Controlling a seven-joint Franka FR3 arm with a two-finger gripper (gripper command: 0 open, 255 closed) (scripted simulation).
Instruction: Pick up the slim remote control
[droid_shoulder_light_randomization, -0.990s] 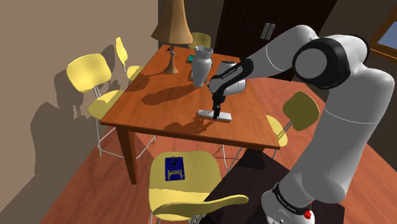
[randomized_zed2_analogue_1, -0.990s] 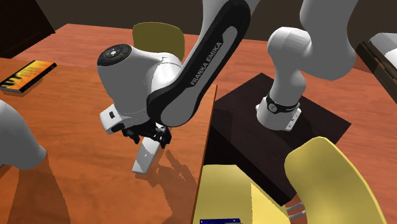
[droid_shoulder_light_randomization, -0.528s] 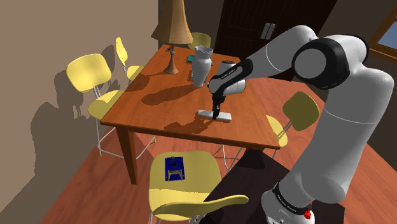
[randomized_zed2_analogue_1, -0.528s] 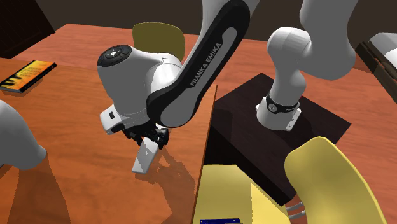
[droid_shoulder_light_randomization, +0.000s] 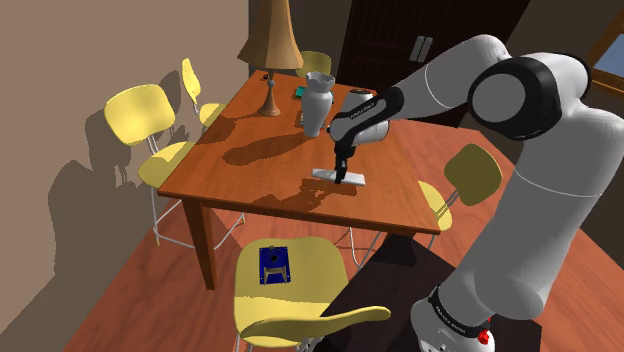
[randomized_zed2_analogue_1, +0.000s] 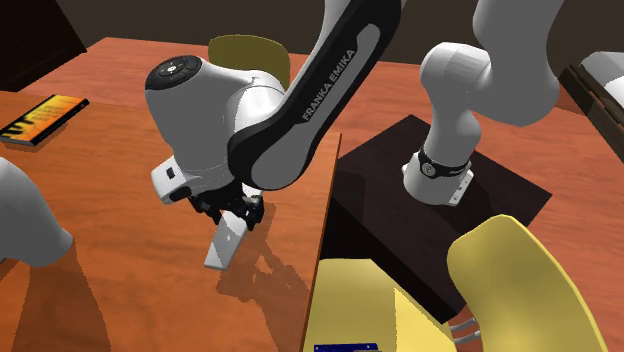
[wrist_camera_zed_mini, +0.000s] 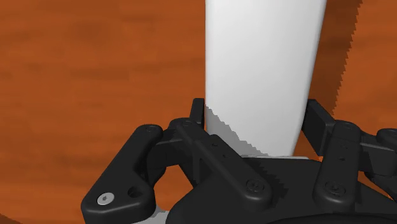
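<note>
The slim remote control (droid_shoulder_light_randomization: 330, 176) is a plain white bar near the wooden table's (droid_shoulder_light_randomization: 240, 150) edge on the stand's side. My black gripper (droid_shoulder_light_randomization: 343, 172) is shut on it from above. In the second exterior view the remote (randomized_zed2_analogue_1: 225, 243) hangs tilted from the gripper (randomized_zed2_analogue_1: 235, 215), a little above the tabletop, with its shadow showing apart from it below. In the wrist view the remote (wrist_camera_zed_mini: 261, 70) runs away from the hand, and the gripper (wrist_camera_zed_mini: 257, 121) has both black fingers (wrist_camera_zed_mini: 198, 114) pressed against its sides.
A pale vase (droid_shoulder_light_randomization: 318, 100), a lamp (droid_shoulder_light_randomization: 271, 50) and a small teal item (droid_shoulder_light_randomization: 299, 92) stand at the table's far end. A book (randomized_zed2_analogue_1: 40, 118) lies on the table. Yellow chairs (droid_shoulder_light_randomization: 140, 110) ring it; the nearest (droid_shoulder_light_randomization: 300, 285) bears a blue card (droid_shoulder_light_randomization: 272, 265).
The fingers have closed on the remote. The hand has then risen slightly, taking the remote off the tabletop.
</note>
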